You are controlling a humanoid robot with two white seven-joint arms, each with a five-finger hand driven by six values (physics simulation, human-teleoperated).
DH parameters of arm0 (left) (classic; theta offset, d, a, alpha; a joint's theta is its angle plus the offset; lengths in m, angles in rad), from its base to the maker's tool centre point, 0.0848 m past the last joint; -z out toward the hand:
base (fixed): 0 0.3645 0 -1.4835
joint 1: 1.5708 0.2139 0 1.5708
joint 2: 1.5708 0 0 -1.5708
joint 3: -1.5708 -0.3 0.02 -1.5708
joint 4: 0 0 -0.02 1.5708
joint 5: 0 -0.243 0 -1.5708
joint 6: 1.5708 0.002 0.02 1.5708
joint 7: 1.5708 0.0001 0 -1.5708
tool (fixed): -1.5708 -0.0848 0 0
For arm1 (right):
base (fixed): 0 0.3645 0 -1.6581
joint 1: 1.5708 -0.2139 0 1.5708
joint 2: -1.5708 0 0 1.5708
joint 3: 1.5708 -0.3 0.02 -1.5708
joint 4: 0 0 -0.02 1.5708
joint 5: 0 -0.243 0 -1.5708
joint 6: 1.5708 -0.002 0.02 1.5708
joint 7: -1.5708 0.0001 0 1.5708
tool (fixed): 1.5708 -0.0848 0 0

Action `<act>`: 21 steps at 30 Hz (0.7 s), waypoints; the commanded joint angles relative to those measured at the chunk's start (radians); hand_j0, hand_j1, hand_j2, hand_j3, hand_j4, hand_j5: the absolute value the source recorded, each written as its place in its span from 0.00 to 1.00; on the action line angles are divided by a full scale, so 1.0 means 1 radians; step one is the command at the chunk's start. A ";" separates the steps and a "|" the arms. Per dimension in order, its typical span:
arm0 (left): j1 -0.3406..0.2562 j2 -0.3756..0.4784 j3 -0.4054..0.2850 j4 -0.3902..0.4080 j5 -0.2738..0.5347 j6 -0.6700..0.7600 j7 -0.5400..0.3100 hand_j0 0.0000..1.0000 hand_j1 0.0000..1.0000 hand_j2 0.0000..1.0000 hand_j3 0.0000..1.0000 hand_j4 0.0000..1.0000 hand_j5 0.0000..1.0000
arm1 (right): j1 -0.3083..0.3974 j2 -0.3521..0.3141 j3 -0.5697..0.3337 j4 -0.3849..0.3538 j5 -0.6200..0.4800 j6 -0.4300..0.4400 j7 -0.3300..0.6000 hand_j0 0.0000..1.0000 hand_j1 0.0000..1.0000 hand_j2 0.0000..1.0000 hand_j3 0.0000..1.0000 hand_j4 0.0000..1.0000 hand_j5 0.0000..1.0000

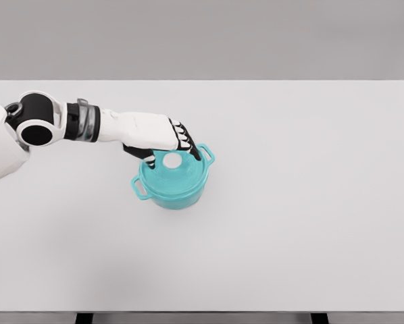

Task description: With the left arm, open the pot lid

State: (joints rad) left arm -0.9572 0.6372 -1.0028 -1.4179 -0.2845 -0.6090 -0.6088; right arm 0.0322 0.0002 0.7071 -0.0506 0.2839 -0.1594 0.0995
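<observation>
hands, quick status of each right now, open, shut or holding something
Left hand: open, thumb and fingers apart on either side of the white round knob of the teal pot lid; not yet closed on it.
Right hand: not in view.

The left hand (163, 138) reaches over the teal pot (173, 181). Its thumb and fingers (187, 140) are spread on either side of the white knob (171, 160) of the lid (177, 174).

Teal two-handled pot (173, 184) upright on the table, its lid (177, 170) with white knob still on.
</observation>
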 commanded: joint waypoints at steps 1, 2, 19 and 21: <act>0.000 -0.002 -0.002 0.000 -0.007 -0.002 -0.002 0.84 0.84 0.84 0.84 0.84 0.84 | 0.000 0.000 0.000 0.000 0.000 0.000 0.000 1.00 1.00 1.00 1.00 1.00 1.00; 0.002 -0.002 0.000 -0.001 -0.007 -0.002 -0.002 0.83 0.83 0.83 0.83 0.83 0.83 | 0.000 0.000 0.000 0.000 0.000 0.000 0.000 1.00 1.00 1.00 1.00 1.00 1.00; 0.002 0.026 0.000 -0.084 -0.001 -0.002 -0.002 0.83 0.83 0.83 0.83 0.83 0.83 | 0.000 0.000 0.000 0.000 0.000 0.000 0.000 1.00 1.00 1.00 1.00 1.00 1.00; 0.003 0.027 0.000 -0.082 -0.002 -0.002 -0.002 0.80 0.80 0.80 0.80 0.80 0.80 | 0.000 0.000 0.000 0.000 0.000 0.000 0.000 1.00 1.00 1.00 1.00 1.00 1.00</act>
State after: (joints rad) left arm -0.9541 0.6627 -1.0040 -1.4982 -0.2912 -0.6133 -0.6112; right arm 0.0337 0.0002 0.7071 -0.0506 0.2839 -0.1594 0.0995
